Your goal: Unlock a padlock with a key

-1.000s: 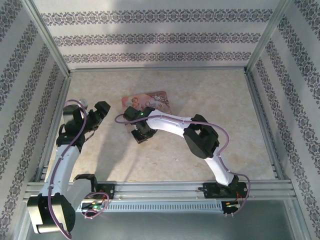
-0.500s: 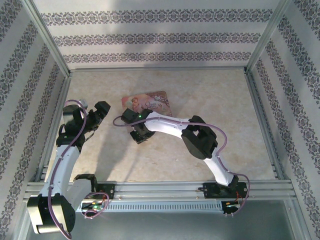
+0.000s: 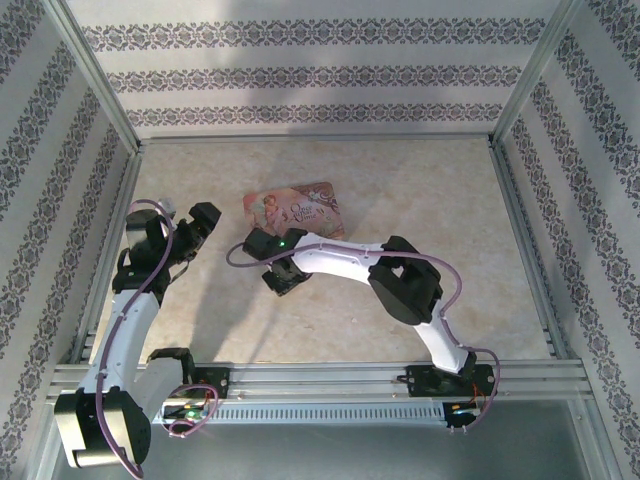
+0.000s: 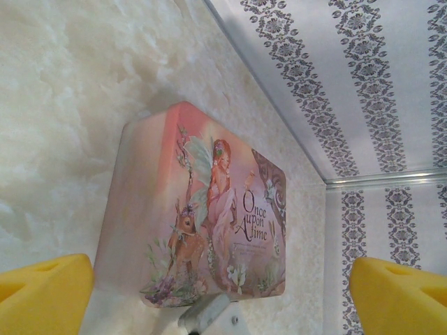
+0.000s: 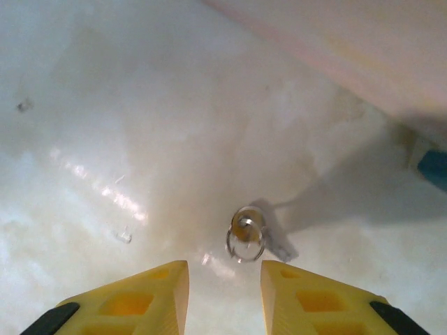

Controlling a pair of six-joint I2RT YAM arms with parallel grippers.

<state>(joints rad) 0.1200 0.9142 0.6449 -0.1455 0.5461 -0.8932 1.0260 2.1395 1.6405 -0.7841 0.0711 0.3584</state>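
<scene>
Since a second ago we see the right arm's elbow swing a little to the right and its wrist draw slightly nearer. The left arm and the pink box (image 4: 202, 230) have stayed put. The right gripper (image 5: 223, 272) hangs low with its jaws narrowly parted and nothing between them. The key (image 5: 246, 229) lies on the table (image 5: 105, 105) on its ring, just beyond the fingertips, near the box. A bluish bit at the right edge may be the padlock (image 5: 434, 167); we cannot tell. The left gripper (image 4: 220, 272) is spread wide, facing the box.
</scene>
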